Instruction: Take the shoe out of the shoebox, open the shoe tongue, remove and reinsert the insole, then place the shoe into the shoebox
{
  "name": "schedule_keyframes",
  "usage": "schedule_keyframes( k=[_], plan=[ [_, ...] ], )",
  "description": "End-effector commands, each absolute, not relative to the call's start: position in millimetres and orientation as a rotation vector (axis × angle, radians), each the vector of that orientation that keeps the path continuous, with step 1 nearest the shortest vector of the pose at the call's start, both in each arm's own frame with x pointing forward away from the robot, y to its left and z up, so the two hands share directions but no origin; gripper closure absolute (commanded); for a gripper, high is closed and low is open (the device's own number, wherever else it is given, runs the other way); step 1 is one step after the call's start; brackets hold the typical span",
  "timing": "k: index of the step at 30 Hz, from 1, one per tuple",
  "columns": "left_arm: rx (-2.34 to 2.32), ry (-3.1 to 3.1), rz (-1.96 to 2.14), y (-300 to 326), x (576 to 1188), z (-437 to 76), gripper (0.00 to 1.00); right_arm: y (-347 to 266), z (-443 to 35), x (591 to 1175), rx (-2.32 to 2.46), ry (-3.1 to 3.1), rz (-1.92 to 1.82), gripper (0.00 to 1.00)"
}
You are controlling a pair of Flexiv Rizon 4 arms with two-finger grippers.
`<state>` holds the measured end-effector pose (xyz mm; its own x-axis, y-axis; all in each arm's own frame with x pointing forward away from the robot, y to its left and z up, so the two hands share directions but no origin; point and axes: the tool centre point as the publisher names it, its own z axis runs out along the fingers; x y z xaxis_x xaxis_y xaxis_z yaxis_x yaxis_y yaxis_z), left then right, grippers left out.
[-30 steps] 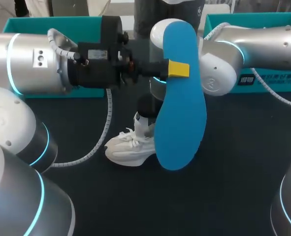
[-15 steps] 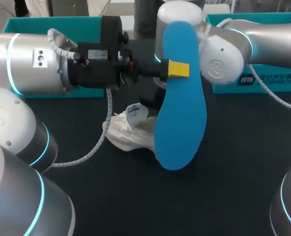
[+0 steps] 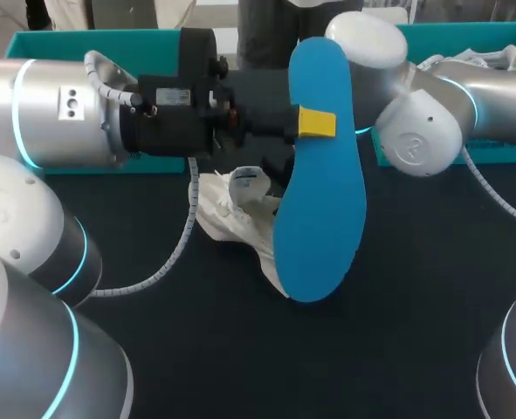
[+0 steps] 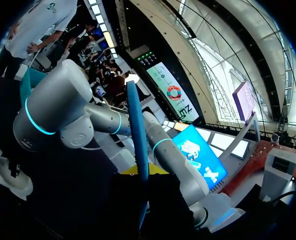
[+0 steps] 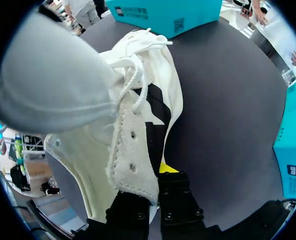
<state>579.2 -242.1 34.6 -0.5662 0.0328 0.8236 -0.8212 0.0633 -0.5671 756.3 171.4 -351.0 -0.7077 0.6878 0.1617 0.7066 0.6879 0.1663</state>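
Above the middle of the table (image 3: 415, 305), the left claw (image 3: 317, 122) is clamping its yellow tips on one edge of the blue insole (image 3: 323, 209), which is hanging upright in the air. Behind its lower half the white shoe (image 3: 236, 214) is lying tilted; I cannot tell if it is touching the table. The right claw (image 5: 160, 175) is pinching, fingers together, the eyelet edge of the shoe.

Both grips are looking thin to me. The insole, held at one side only, may be turning in the tips, and the soft upper may be slipping out, so that the opening is closing when the insole is coming in. The loose laces (image 5: 137, 75) could also be catching.

The insole is hiding the shoe mouth from above. The grey cable (image 3: 188, 227) is hanging just beside the shoe. The left teal box (image 3: 83, 42) and the right teal box (image 3: 454, 33) are standing at the far edge, behind both arms.
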Motion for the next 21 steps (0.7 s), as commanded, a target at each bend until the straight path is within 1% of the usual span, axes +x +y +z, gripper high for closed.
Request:
schedule_keyframes(
  k=[1, 8, 21],
  plan=[
    [0.801, -1.657, 1.587, -242, 576, 35, 1.0, 177, -342, 755, -1.521, -2.693, -0.359, 1.0],
    [0.801, -1.657, 1.587, -242, 576, 35, 1.0, 182, -350, 755, -1.707, -2.512, -0.307, 1.0],
    [0.801, -1.657, 1.587, -242, 576, 35, 1.0, 184, -358, 742, -1.919, -2.398, -0.3, 1.0]
  ],
)
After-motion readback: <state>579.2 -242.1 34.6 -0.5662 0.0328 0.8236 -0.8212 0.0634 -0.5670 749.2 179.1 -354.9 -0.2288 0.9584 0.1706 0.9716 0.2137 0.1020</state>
